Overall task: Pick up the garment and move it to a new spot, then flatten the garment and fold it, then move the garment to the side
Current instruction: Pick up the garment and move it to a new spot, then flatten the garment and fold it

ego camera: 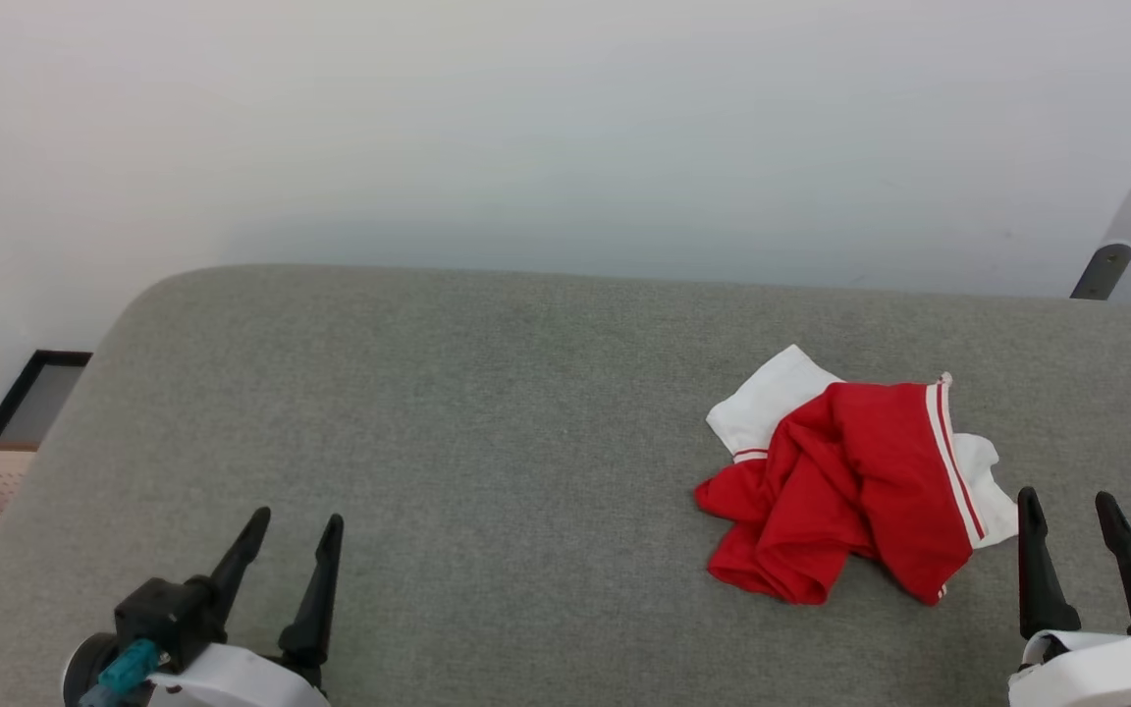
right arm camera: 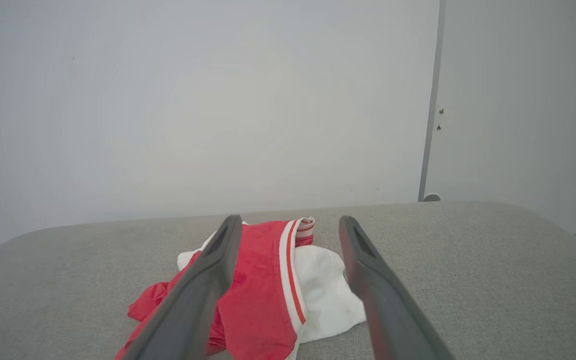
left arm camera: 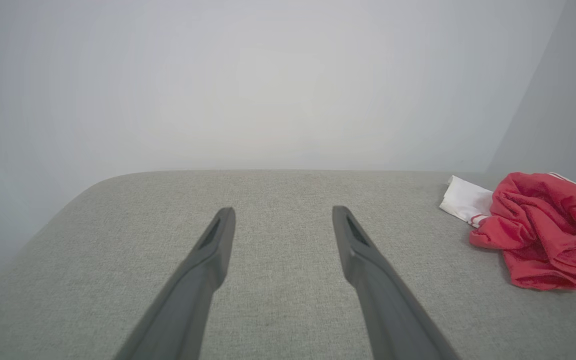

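Head view: a grey fabric-covered surface (ego camera: 487,412) is seen spanning the frame. The red jersey (ego camera: 850,491), with white sleeves and striped trim, is crumpled in a heap on the surface's right half, untouched. The left gripper (ego camera: 296,518) is held over the surface's near left edge, fingers spread wide, nothing held. The right gripper (ego camera: 1066,496) is held over its near right edge, likewise wide and empty.
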You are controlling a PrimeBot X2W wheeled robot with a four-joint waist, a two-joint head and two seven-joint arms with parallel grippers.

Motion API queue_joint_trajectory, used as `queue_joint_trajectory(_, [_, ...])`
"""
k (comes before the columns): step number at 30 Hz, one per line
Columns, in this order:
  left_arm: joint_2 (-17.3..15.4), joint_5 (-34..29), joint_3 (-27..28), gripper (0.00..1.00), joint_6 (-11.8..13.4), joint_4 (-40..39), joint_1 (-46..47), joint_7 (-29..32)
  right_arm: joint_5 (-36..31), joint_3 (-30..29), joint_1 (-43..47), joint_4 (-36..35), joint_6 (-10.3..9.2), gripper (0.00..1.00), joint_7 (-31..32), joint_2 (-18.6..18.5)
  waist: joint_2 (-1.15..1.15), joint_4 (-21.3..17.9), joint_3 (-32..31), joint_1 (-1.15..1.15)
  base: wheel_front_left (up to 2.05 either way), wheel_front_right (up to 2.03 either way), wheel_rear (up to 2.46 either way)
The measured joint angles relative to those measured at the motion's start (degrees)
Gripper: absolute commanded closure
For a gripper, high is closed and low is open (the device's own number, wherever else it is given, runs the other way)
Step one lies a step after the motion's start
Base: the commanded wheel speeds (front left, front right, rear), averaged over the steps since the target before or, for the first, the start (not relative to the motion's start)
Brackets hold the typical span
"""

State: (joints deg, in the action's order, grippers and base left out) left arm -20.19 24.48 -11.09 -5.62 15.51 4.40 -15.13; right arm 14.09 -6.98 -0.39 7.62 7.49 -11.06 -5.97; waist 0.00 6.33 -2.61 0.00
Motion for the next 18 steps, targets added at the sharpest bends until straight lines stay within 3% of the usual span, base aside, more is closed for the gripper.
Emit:
queue_joint_trajectory(13, [2.9,-3.5,3.0,0.00,-1.5,0.3,-1.1,0.0,0.0,0.2,0.9,-0.1,0.00,0.00,0.0,0.8,0.00,-1.1,0.8,0.00,0.00,0.00,0.00])
queue_joint_trajectory(18, [4.0,-4.0,4.2,0.00,-1.5,-0.2,-1.1,0.0,-0.2,1.2,-0.2,0.9,0.00,0.00,2.7,0.4,0.00,-1.4,1.3,0.00,0.00,0.00,0.00])
